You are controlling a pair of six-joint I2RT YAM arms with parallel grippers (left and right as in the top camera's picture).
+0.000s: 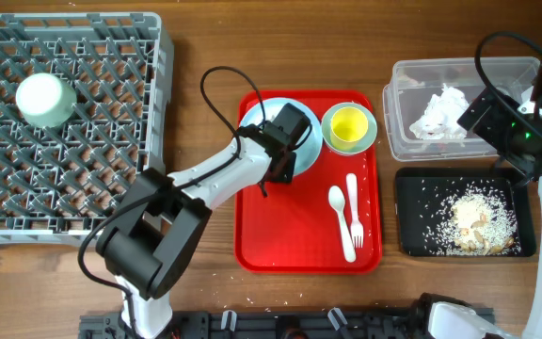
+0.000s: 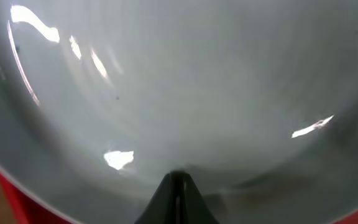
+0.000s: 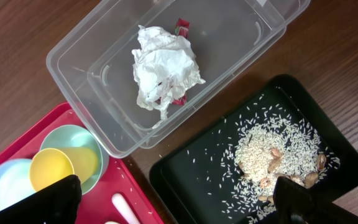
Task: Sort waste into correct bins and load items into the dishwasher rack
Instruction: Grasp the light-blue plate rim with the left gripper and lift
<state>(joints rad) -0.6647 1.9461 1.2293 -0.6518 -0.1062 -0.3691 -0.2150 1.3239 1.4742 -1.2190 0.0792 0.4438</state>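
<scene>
**Waste is binned; the dishes come next**

The waste part looks done, and I think the step now is moving dishes into the rack.

The dishwasher rack [image 1: 111, 188] fills the 9 to 10 o'clock side of the bench. It holds only one upside-down bowl [image 1: 45, 99] near its 10 o'clock corner, so most pegs are free. The red tray [image 1: 290, 226] sits in the middle. The clear tub [image 1: 398, 104] is at 2 o'clock and the black tray [image 1: 422, 188] at 4 o'clock.

The plate [image 2: 197, 93] lies at the red tray's 11 o'clock corner. The left gripper [image 2: 176, 193] is right on it, fingers pressed together, with nothing seen between them. To lift the plate it likely needs to spread and catch the rim. Then it must clear the tray's raised edge and the rack's tall wall.

The right gripper [image 3: 179, 199] hangs spread wide above the two bins, holding nothing.

The yellow cup [image 1: 349, 124] sits in a bowl [image 1: 372, 139] at the tray's 1 o'clock. The spoon [image 1: 340, 212] and fork [image 1: 354, 202] lie side by side at 4 o'clock.

The tissue [image 3: 163, 71] and red wrapper [image 3: 182, 26] are in the tub, and the rice [image 3: 272, 149] is in the black tray.
</scene>
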